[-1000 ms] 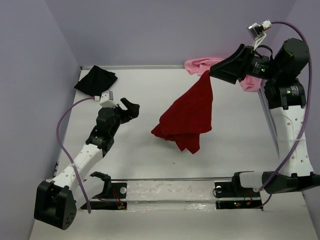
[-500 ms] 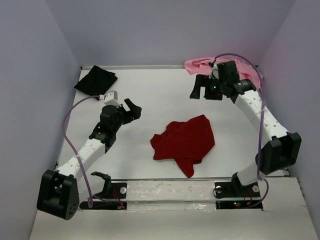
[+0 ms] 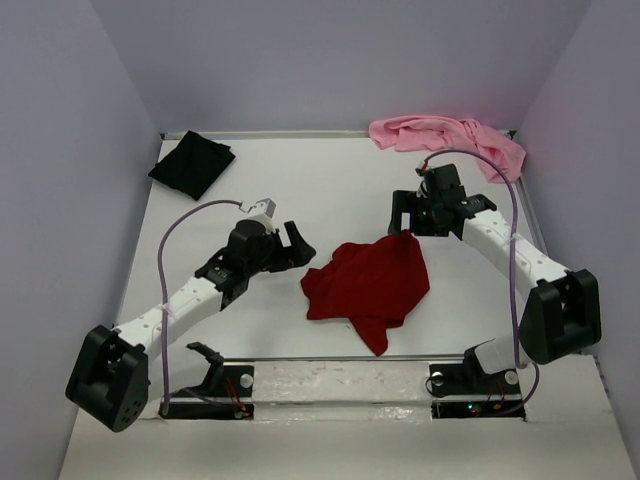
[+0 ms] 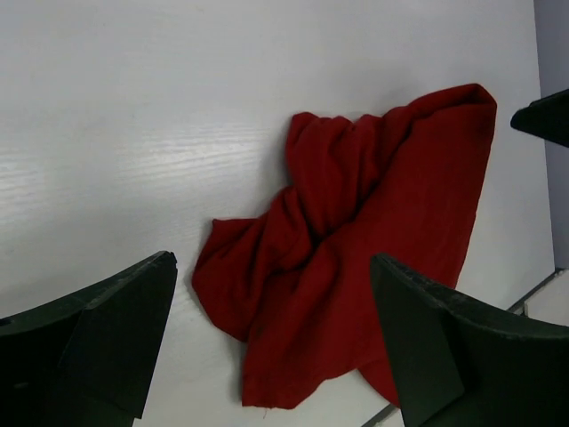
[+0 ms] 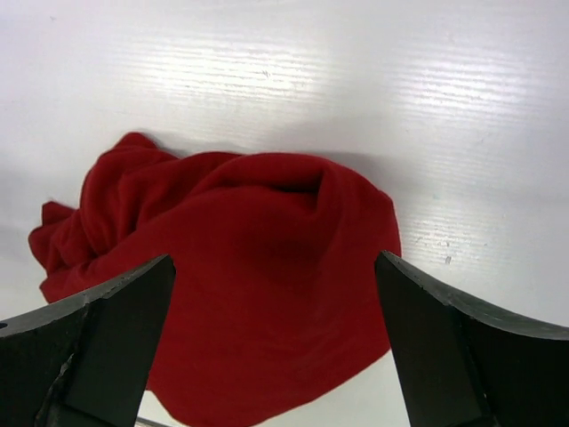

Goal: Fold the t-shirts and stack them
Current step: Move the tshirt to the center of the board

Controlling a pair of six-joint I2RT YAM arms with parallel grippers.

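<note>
You have the dark red crumpled cloth t-shirt lying in a loose heap near the centre of the white table, slightly below the middle of the top view. One narrow flap trails toward the lower edge of the frame. The shirt is not folded, and ridges and creases run across it. In the left wrist view it fills the middle and right of the frame, beyond the two dark fingers.

Your left gripper sits just beside the heap's upper left edge and points right toward it. Its jaws are spread wide and hold nothing.

Your right gripper is at the heap's upper right corner, with jaws likewise wide apart and empty. In the right wrist view the red cloth bulges across the lower middle of the frame between the fingers, with bare table above it. You cannot tell from these views whether the fingertips touch the cloth.

The black cloth t-shirt lies as a flat, folded, roughly square patch in the upper left corner of the table, well apart from both grippers. The light pink cloth t-shirt is bunched and unfolded along the far edge at the upper right, above the right arm. The three shirts lie apart from one another.
</note>
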